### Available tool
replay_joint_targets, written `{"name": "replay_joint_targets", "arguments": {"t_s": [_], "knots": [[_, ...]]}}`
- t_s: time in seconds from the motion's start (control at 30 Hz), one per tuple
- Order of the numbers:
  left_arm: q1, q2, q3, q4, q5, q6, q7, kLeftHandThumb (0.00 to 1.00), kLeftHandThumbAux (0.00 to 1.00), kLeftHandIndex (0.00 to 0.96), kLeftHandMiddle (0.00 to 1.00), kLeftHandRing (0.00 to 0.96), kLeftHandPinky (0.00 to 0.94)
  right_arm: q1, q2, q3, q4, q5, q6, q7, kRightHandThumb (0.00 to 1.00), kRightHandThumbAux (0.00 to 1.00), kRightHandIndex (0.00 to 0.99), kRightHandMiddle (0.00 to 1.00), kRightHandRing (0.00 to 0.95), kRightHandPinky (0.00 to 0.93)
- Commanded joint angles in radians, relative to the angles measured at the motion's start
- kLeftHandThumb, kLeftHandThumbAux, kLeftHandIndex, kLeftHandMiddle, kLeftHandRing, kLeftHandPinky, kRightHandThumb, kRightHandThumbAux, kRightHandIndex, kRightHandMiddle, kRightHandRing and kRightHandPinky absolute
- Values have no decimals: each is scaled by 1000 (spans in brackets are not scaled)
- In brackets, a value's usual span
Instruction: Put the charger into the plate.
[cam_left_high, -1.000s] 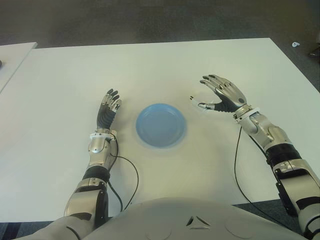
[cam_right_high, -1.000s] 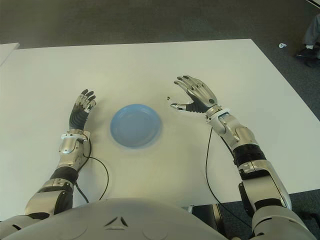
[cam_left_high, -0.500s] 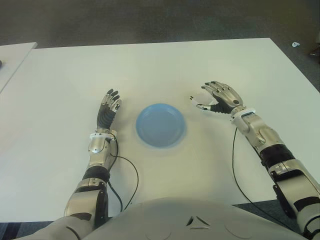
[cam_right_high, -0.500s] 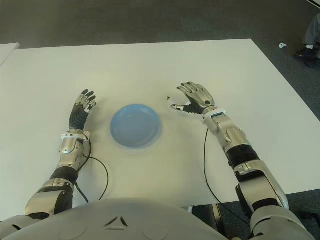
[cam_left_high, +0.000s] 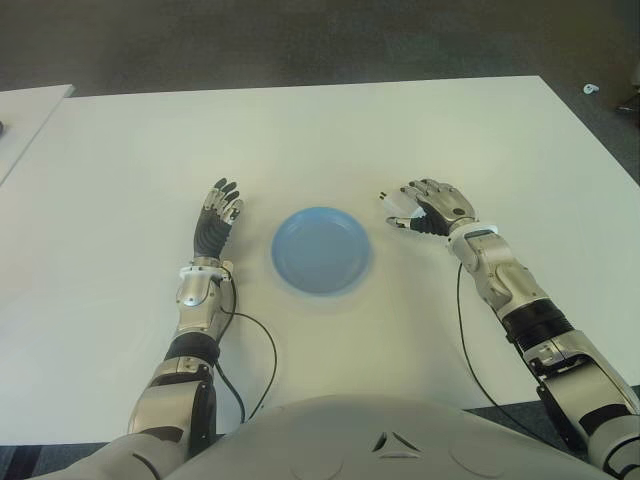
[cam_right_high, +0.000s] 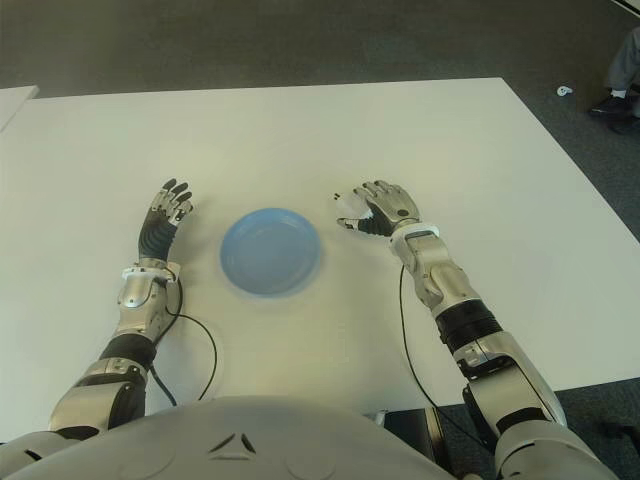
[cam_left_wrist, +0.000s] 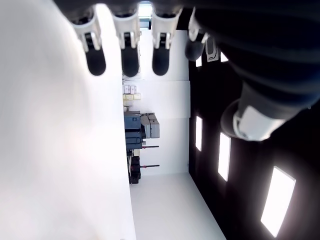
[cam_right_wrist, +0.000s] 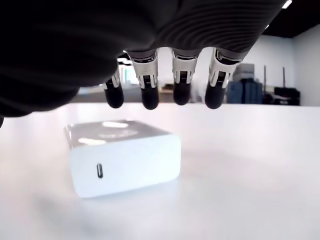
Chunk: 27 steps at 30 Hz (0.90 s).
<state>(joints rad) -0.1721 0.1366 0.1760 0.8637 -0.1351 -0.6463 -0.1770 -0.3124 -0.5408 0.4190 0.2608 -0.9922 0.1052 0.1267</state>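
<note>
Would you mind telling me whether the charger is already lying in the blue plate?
No, the charger sits on the bare white table under the right hand, beside the plate and apart from it.

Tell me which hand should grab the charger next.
The right hand: it is arched directly over the white charger, fingers open and not yet touching it, just right of the blue plate. The left hand shows on the plate's left side.

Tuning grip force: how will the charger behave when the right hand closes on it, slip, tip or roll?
The charger looks a rigid, glossy block, so it may slip under the right hand. It lies flat on the table with broad faces, so rolling or tipping seems unlikely.
</note>
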Motion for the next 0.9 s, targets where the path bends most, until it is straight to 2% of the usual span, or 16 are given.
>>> {"name": "replay_joint_targets", "arguments": {"t_s": [0.03,0.53,0.9], "knots": [[113,-44,-19,64,16,97,6,0,547,53,135,138,165,12,8,18,-43,-16,58,83,352,96,0,0,0,0],[126,-47,-20,41,12,100,-2,0,542,48,133,138,167,13,0,42,-182,-61,196,327,370,98,0,0,0,0],[126,-55,-23,34,16,98,-1,0,534,47,126,133,161,-11,6,48,-206,-87,242,416,385,101,0,0,0,0]]}}
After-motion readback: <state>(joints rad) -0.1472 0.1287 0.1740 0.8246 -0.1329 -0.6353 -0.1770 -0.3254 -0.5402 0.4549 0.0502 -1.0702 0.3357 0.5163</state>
